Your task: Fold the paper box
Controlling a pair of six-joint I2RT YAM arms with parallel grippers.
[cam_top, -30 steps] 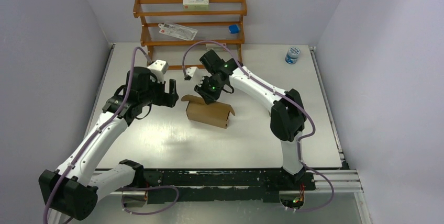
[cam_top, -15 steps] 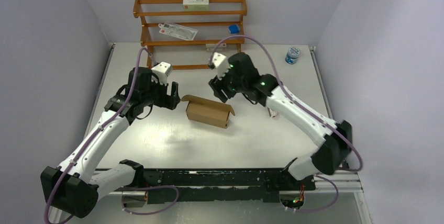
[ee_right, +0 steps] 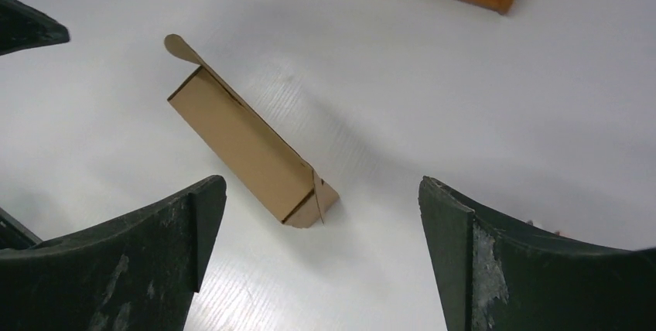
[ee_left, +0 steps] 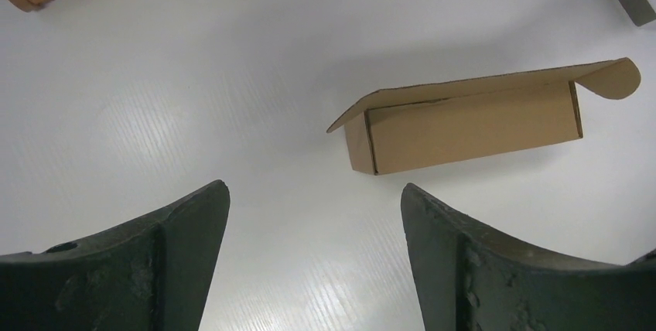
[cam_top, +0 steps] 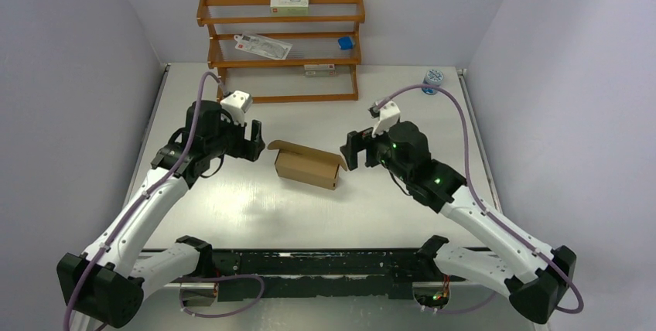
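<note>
The paper box (cam_top: 309, 167) is a small brown cardboard box lying on its long side in the middle of the white table, with a flap sticking out at each end. My left gripper (cam_top: 254, 139) hovers just off its left end, open and empty. My right gripper (cam_top: 352, 153) stands just off its right end, also open and empty. In the left wrist view the box (ee_left: 472, 126) lies ahead of the gripper (ee_left: 313, 192) and to the right. In the right wrist view the box (ee_right: 247, 145) runs diagonally ahead of the gripper (ee_right: 321, 184), its near end flap ajar.
A wooden rack (cam_top: 282, 45) stands at the back of the table, holding a white-and-green carton (cam_top: 289, 4), a flat packet (cam_top: 263, 45) and a small blue item (cam_top: 346, 42). A small jar (cam_top: 433, 78) sits at the back right. Grey walls close in both sides.
My right arm has swung from above the box's back edge round to its right end, and its gripper has opened wide. The left arm and the box have hardly moved.
</note>
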